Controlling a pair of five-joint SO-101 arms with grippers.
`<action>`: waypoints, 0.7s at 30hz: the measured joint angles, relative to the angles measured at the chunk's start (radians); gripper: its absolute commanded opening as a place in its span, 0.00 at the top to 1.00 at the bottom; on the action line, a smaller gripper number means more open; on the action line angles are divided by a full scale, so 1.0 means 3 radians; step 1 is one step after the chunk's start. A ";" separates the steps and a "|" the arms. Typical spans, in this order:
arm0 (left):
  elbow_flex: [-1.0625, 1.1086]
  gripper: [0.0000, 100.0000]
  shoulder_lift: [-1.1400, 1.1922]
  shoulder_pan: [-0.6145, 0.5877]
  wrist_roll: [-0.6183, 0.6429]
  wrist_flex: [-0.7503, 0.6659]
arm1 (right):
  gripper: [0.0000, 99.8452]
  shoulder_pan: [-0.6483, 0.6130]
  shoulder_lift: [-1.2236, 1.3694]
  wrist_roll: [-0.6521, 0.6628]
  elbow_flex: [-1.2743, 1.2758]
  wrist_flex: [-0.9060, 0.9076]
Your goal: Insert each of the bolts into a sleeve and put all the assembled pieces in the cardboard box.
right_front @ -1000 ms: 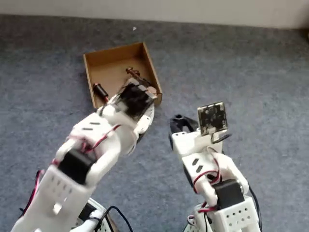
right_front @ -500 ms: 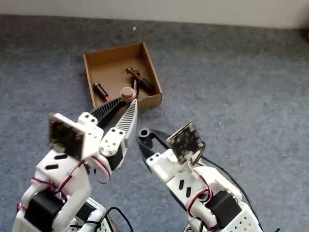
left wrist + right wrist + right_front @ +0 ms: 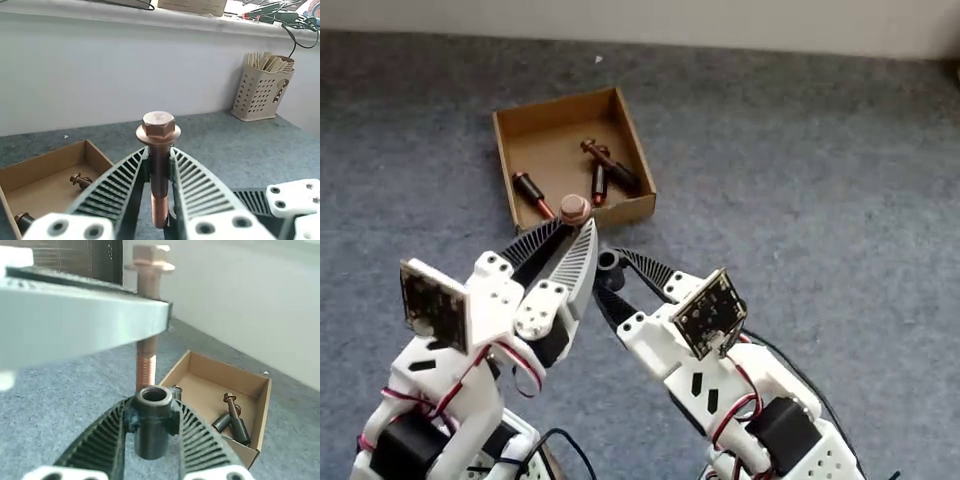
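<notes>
Right wrist view: the right gripper (image 3: 151, 411) clamps an upright sleeve (image 3: 151, 427). The left gripper (image 3: 159, 162) pinches the bolt (image 3: 148, 315), which has swung in from the box (image 3: 264, 407) and now hangs just above the sleeve, so insertion looks imminent.

Upright copper bolt (image 3: 158, 167) just above black sleeve (image 3: 151, 424)

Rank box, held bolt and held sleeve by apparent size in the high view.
1. box: largest by far.
2-3. bolt and sleeve: both are seen nearly end-on and look about alike, so I won't rank them. Both are also held above the table, nearer the camera.
</notes>
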 measured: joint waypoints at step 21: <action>0.0169 0.99 -0.0245 0.0092 0.0000 -0.0240 | 0.99 -0.0123 0.0010 0.0266 0.0322 -0.0092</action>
